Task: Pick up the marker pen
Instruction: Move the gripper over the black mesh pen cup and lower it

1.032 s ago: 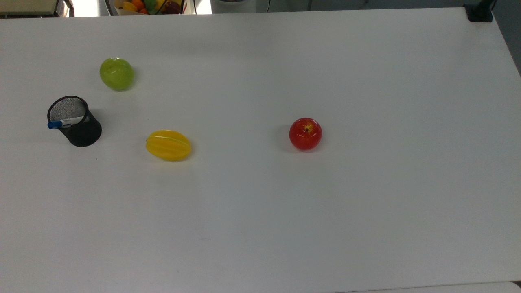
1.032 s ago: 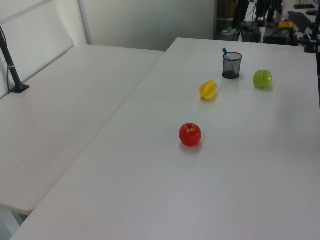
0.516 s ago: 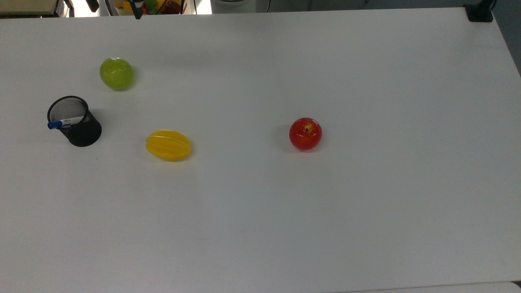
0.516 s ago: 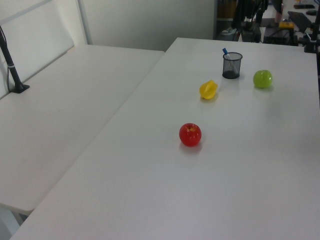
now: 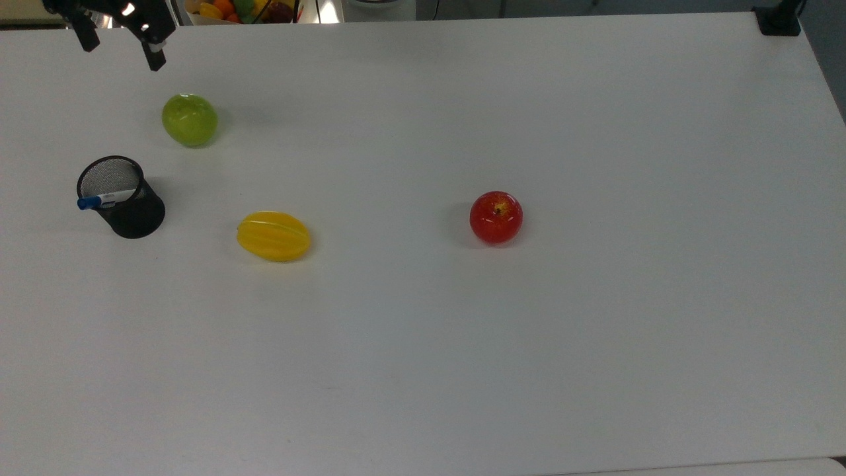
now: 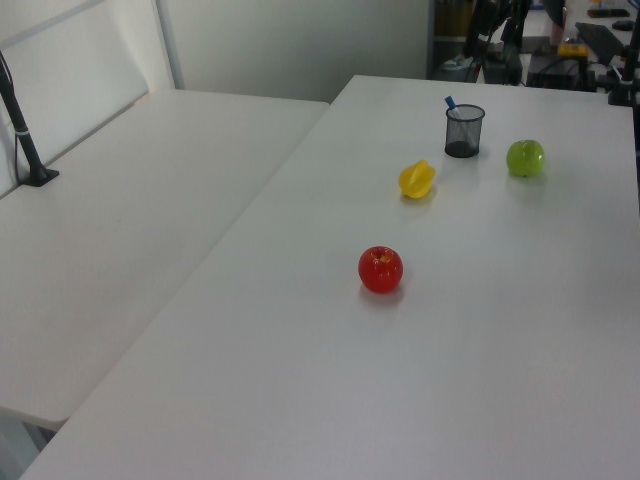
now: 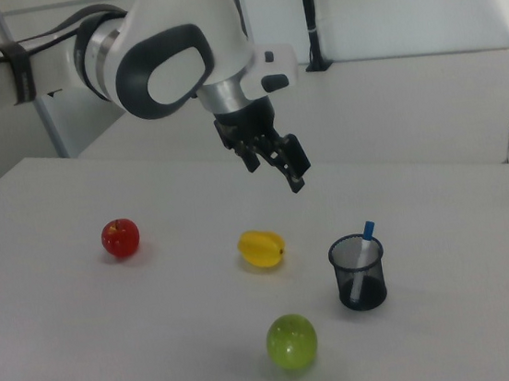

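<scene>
The marker pen (image 5: 106,198) has a white barrel and a blue cap. It leans in a black mesh cup (image 5: 125,210) at the top view's left, cap poking over the rim. In the right view the marker pen (image 7: 363,244) stands cap-up in the cup (image 7: 359,278). My gripper (image 5: 121,49) hangs open at the top view's upper left corner, above the table and well apart from the cup, with nothing between its fingers. In the right view the gripper (image 7: 274,171) is high over the yellow fruit, up and left of the cup.
A green apple (image 5: 190,119) lies between the gripper and the cup. A yellow star fruit (image 5: 273,236) sits to the cup's right and a red apple (image 5: 496,217) lies mid-table. A second white table (image 6: 130,230) adjoins in the left view.
The gripper has come in over the table's far edge in the top view and moved left and lower, toward the green apple. The fruits, cup and marker have not moved.
</scene>
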Motion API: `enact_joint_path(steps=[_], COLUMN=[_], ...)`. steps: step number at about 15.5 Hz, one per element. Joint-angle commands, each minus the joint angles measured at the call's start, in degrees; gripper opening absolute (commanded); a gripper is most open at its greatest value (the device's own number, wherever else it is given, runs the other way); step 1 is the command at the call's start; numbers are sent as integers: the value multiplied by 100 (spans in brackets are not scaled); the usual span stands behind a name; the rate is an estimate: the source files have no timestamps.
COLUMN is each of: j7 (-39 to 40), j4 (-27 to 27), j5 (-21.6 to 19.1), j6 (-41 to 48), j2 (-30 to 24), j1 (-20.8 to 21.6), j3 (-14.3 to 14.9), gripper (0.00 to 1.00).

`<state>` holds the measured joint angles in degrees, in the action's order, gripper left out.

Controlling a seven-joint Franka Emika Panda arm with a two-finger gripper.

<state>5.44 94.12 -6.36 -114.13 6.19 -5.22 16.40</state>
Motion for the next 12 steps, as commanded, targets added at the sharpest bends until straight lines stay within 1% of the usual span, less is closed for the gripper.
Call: enact_joint_path(steps=[1, 4, 9, 10, 12], j7=[106, 124, 142, 203, 579], j4=[-25, -25, -16, -16, -7], j5=[-287, -321, -409, -418, -541], j6=[-503, -1100, -1927, -2068, -2253], j2=[163, 514, 971, 1050, 1173], j1=[13, 12, 4, -5, -23], j3=[275, 434, 469, 469, 478], gripper=[100, 100, 100, 100, 100])
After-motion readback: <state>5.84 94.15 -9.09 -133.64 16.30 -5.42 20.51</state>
